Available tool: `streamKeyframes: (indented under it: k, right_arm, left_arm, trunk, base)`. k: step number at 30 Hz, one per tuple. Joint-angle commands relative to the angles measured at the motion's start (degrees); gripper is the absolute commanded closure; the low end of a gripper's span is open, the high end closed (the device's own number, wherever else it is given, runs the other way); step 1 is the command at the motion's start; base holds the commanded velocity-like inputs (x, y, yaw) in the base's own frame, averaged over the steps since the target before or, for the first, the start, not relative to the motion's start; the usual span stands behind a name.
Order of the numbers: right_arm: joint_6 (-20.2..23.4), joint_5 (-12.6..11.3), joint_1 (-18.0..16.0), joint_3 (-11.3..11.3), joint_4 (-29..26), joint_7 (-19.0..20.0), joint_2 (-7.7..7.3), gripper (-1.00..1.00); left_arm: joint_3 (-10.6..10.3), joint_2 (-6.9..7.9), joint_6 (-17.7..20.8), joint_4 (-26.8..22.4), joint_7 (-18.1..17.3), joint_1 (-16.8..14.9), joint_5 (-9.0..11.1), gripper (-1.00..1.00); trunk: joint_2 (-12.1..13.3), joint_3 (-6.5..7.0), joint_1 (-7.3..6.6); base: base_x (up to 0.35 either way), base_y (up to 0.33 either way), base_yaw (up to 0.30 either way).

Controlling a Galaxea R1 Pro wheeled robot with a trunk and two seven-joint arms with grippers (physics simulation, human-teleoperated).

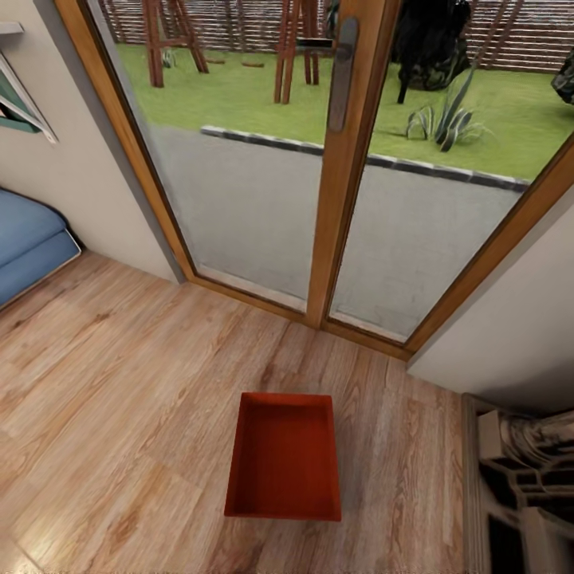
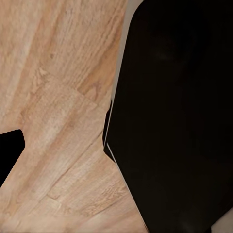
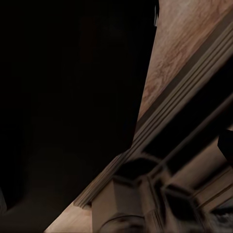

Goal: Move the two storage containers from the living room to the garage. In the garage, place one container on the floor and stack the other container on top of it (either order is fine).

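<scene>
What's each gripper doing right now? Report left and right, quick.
Left gripper: cannot be told; the left wrist view gives wood floor and dark shapes.
Right gripper: cannot be told; the right wrist view is mostly dark.

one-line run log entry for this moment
room: living room | storage container: one, open-top, empty, on wood-plank floor before glass doors | sofa: far left | grippers: unclear
</scene>
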Motion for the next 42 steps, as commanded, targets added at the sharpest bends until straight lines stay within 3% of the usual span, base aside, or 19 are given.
streamKeyframes:
  k: [1, 26, 42]
  right_arm:
    - [-0.15, -0.57, -0.01, 0.48, 0.01, -0.15, 0.02, -1.0]
    - [-0.15, -0.57, -0.01, 0.48, 0.01, -0.15, 0.02, -1.0]
    - [-0.23, -0.49, -0.01, 0.63, 0.01, -0.13, 0.14, -1.0]
  left_arm:
    - [-0.49, -0.02, -0.17, 0.03, 0.17, -0.03, 0.49, -1.0]
    - [-0.49, -0.02, -0.17, 0.01, 0.17, 0.01, 0.49, -1.0]
    - [-0.49, -0.05, -0.17, 0.0, 0.17, -0.03, 0.49, -1.0]
  trunk:
    - [-0.02, -0.13, 0.0]
    - [-0.02, -2.43, 0.0]
    - [-0.02, -2.61, 0.0]
  base:
    - [0.0, 0.0, 0.0]
    - [0.0, 0.0, 0.0]
    - [0.0, 0.0, 0.0]
